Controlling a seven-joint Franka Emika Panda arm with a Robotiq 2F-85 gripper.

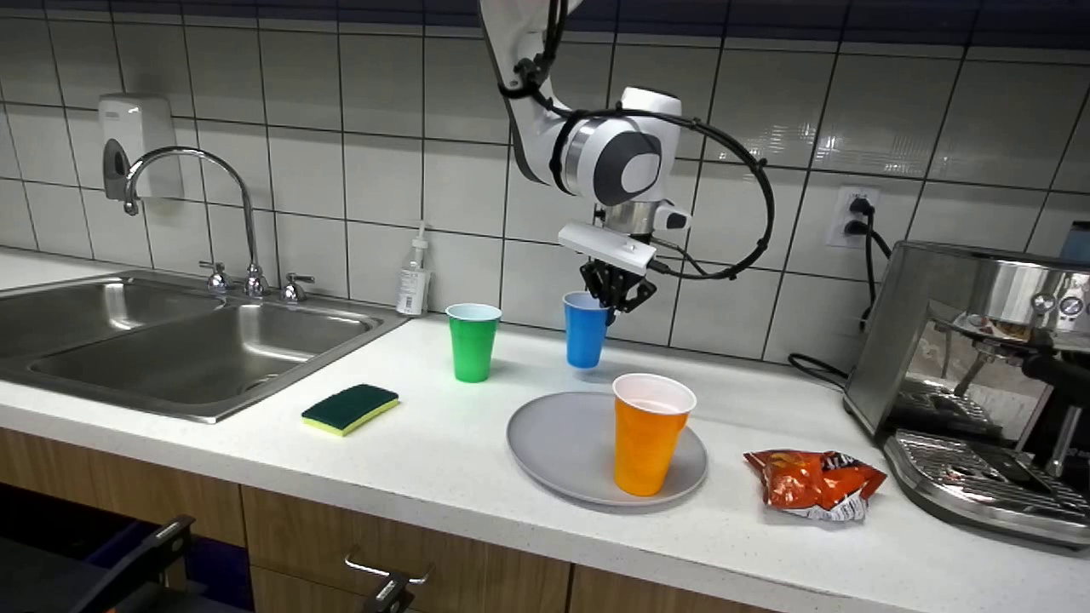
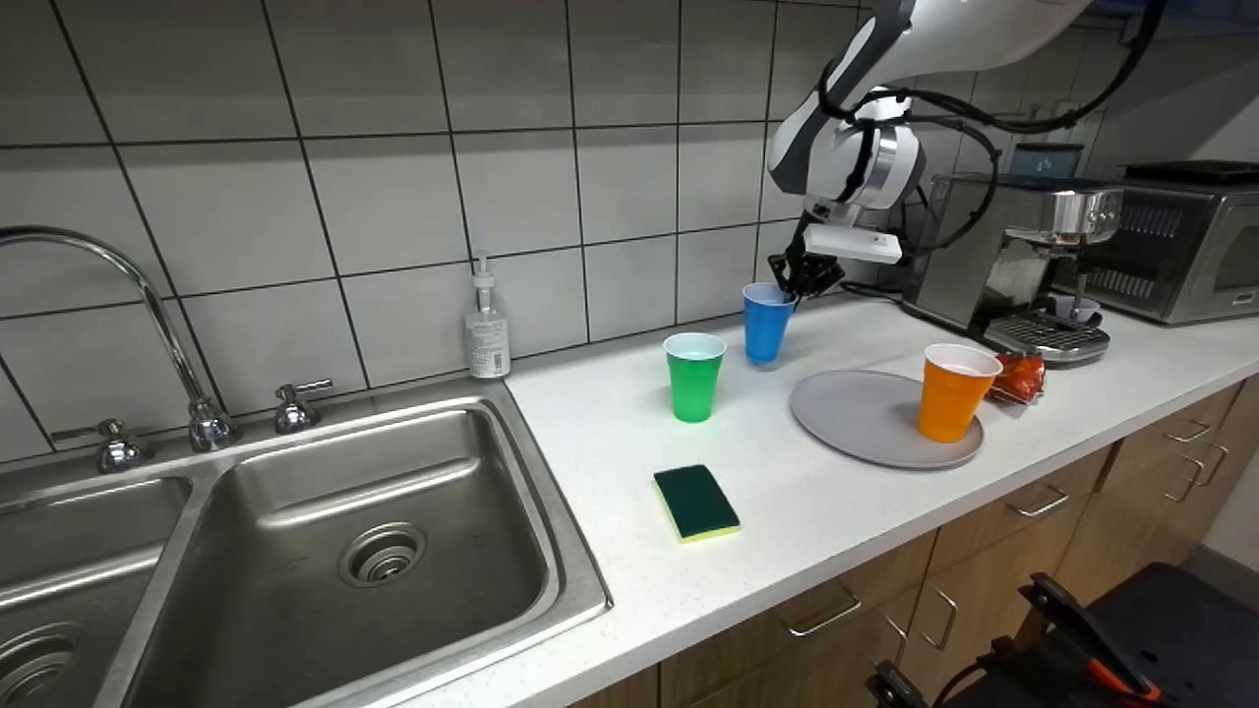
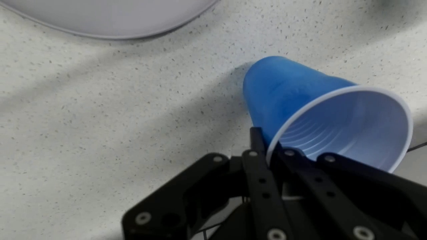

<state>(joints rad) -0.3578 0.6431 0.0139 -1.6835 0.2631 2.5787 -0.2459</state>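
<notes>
My gripper [image 1: 611, 317] is shut on the rim of a blue cup [image 1: 584, 334], with one finger outside the wall and one inside. The gripper [image 2: 793, 295] and the blue cup [image 2: 765, 332] also show in an exterior view. The cup is near upright and seems slightly above the counter, with a shadow under it. In the wrist view the fingers [image 3: 268, 143] pinch the cup [image 3: 280, 88] at its pale rim; the inner fingertip is partly hidden. A green cup [image 1: 473, 347] stands beside it. An orange cup [image 1: 649, 443] stands on a grey plate [image 1: 553, 443].
A green and yellow sponge [image 1: 349, 409] lies near the sink [image 1: 204, 340]. A soap bottle [image 1: 414, 277] stands by the tiled wall. A red snack bag [image 1: 813, 484] and a coffee machine [image 1: 903, 315] are beyond the plate. A microwave [image 2: 1170, 251] stands farther along.
</notes>
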